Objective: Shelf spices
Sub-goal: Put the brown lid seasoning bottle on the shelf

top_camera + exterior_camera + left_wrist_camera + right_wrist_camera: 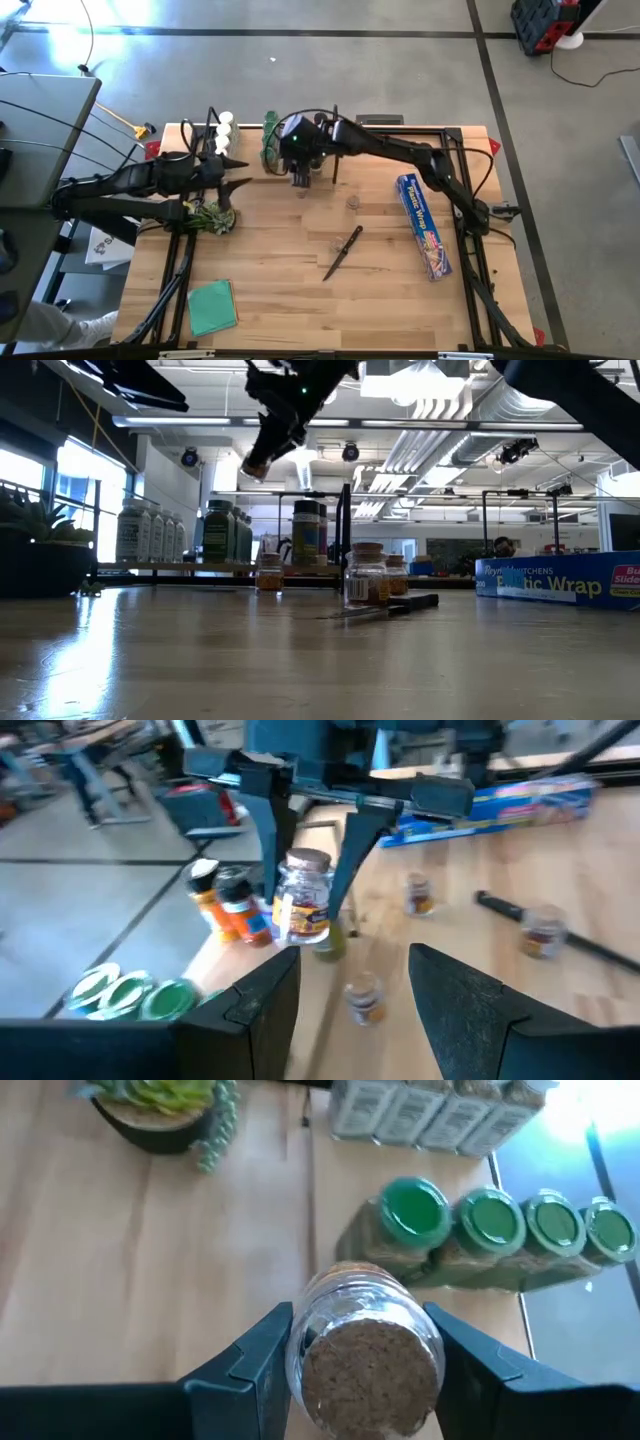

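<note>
One cork-topped spice jar (365, 1342) pinched between right hand (362, 1370) fingers, above the shelf (215, 567).

A grey concrete floor (330, 70) crossed by dark lines surrounds the wooden table (300, 290). Overhead, long ceiling lights (340, 422) and silver ducts (520, 410) run across an open workshop. Bright windows (75, 485) line one side, and a red-and-black cart (545, 22) stands far off.
</note>
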You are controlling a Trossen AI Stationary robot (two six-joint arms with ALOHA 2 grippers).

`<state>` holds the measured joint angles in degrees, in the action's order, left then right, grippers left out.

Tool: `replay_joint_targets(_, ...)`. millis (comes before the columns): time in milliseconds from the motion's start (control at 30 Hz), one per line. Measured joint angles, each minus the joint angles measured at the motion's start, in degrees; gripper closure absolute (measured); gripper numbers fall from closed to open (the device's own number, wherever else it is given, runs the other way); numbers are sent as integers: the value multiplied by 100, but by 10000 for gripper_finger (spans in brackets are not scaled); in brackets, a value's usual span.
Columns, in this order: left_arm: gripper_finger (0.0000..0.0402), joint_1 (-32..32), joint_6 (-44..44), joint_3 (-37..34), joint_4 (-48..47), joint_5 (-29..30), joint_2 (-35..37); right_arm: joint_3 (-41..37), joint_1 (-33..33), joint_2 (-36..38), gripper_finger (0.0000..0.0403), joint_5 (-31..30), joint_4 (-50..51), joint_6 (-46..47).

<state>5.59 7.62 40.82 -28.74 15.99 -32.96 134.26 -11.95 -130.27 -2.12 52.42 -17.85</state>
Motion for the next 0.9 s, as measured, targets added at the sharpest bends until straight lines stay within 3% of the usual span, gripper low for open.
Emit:
replay_joint_targets(100,219,2,-39,-38,77,282,-143,2,-208,-200,235,109,-148,-68)
replay_joint_targets(333,219,200,141,-39,360,265,-566,-4,-447,-660,235,196,-328,-27)
replay_joint_targets(700,219,608,302,-37,479,186,-867,4,-101,-334,235,443,719,82)
replay_joint_targets(900,219,734,314,-37,468,19,-890,-7,19,-357,235,177,1146,132)
